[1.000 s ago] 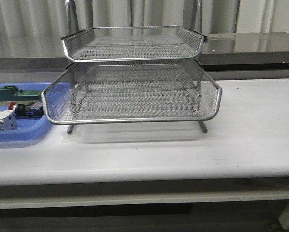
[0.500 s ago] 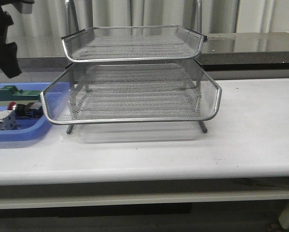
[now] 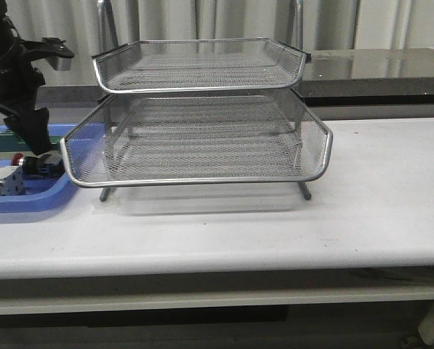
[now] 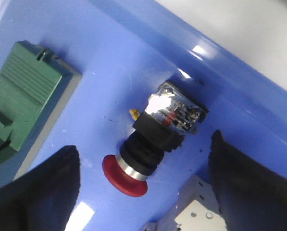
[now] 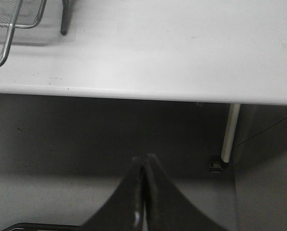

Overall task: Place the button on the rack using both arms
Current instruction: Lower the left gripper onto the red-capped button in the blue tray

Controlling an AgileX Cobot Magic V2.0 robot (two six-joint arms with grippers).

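The button (image 4: pixel 150 147), with red mushroom head, black collar and a clear-topped body, lies on its side in the blue tray (image 4: pixel 119 72); it also shows in the front view (image 3: pixel 36 163). My left gripper (image 4: pixel 143 185) is open just above it, one black finger (image 4: pixel 37 192) on each side of the button, not touching. In the front view the left arm (image 3: pixel 17 87) hangs over the tray at far left. The silver wire-mesh rack (image 3: pixel 202 138) stands mid-table. My right gripper (image 5: pixel 144 166) is shut and empty, higher than the table's front edge.
A green block (image 4: pixel 23 96) and a white block (image 4: pixel 191 214) lie in the blue tray beside the button. The blue tray (image 3: pixel 27 196) sits left of the rack, close to its lower tier. A rack leg (image 5: pixel 64 19) and a table leg (image 5: pixel 228 132) show in the right wrist view.
The left arm has come into the front view from the upper left and dropped down over the blue tray, to just above the button. The rack and the tray's contents have not moved.
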